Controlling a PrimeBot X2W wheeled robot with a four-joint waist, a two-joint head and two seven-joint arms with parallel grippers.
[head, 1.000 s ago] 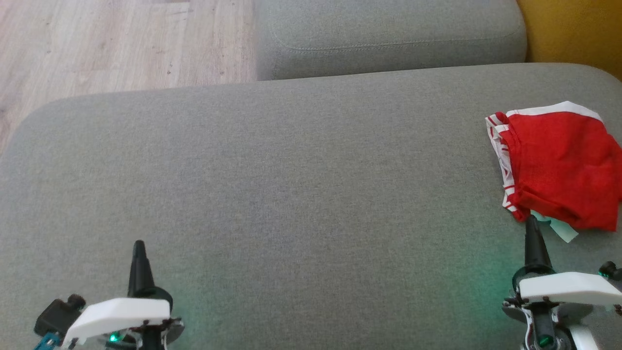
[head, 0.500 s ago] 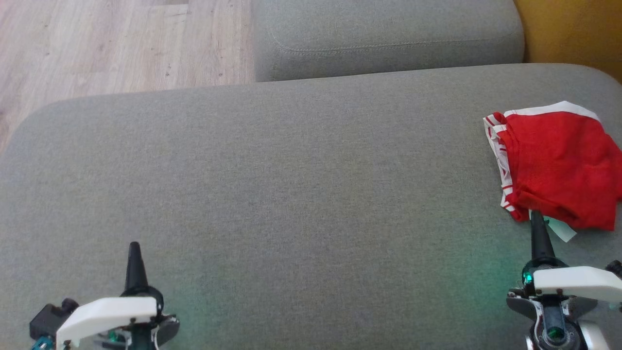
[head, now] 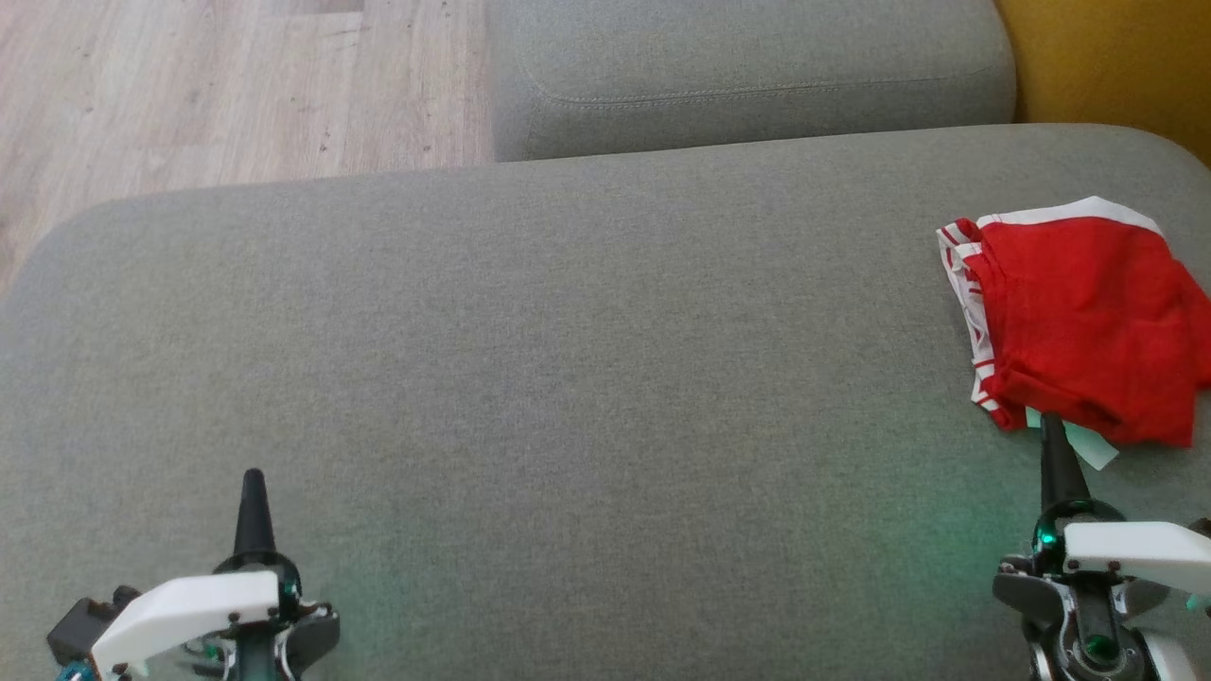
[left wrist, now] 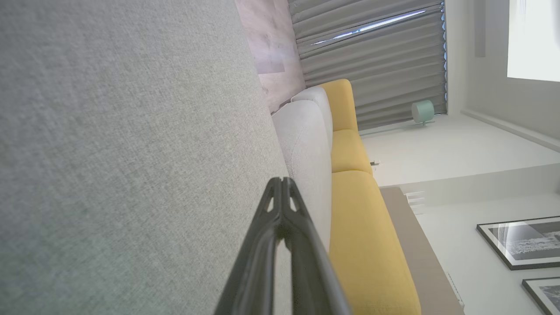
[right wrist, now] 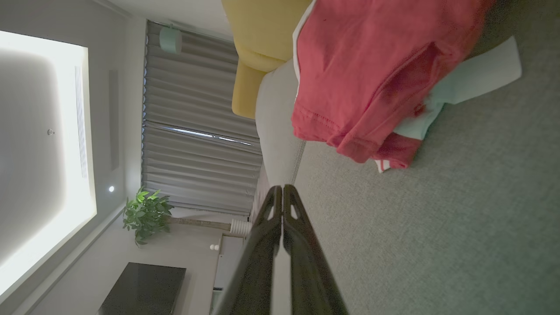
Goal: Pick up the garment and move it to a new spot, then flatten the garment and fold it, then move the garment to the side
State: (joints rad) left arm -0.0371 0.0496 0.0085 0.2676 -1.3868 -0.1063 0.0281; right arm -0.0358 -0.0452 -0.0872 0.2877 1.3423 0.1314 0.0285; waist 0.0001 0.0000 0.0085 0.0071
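Observation:
The garment is a pair of red shorts with white trim, bunched at the far right of the grey sofa cushion; a pale tag pokes out at its near edge. In the right wrist view the garment lies just beyond the fingertips. My right gripper is shut and empty, its tip close to the garment's near hem. At the lower left my left gripper is also shut with nothing in it, far from the garment. Its closed fingers hover over bare cushion in the left wrist view.
A second grey cushion lies behind the first. Wooden floor shows at the upper left beyond the cushion's edge, and a yellow seat at the upper right. Broad bare fabric stretches between the two grippers.
Both grippers have shifted slightly apart in the head view, staying shut. The garment lies as before.

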